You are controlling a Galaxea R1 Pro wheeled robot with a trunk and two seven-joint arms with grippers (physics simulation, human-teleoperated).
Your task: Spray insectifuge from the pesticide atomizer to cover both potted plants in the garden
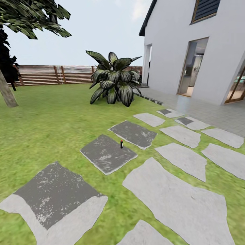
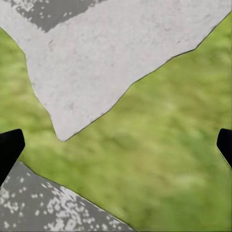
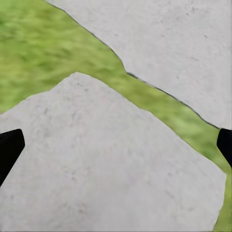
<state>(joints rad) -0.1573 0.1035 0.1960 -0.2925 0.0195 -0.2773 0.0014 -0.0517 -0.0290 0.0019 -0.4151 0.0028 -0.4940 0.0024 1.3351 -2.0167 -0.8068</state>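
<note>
grey slabs, green lawn, one small bottle standing far ahead

grey stepping stones (image 1: 177,200) cross the lawn (image 1: 44,126) of the garden toward a white house (image 1: 190,51), with a brown slatted fence (image 1: 51,75) at the back and a big dark, pale-streaked leafy plant (image 1: 114,83) in front of it. the pesticide atomizer (image 1: 121,144) stands upright on the far edge of a dark mottled slab (image 1: 105,154), tiny in the head view, dark with a reddish top as far as i can tell. it is well apart from the robot, so my reading is that the approach is not finished and no grasp has begun. the two small potted rosettes cannot be made out in these pictures

the left gripper (image 2: 116,145) hangs over grass between a pale slab (image 2: 106,63) and a speckled one (image 2: 38,208), its two black fingertips (image 2: 9,147) at opposite edges of the view, so it is spread wide with nothing between them. the right gripper (image 3: 116,145) is spread the same way, above a pale stone (image 3: 106,164) next to a strip of grass

risks from here, as i judge them: the bottle is slim and upright near the slab's edge, so a fingertip or the base arriving too fast could tip it onto the grass. stopping short would leave it beyond reach, and closing off-centre could twist or drop it
</note>
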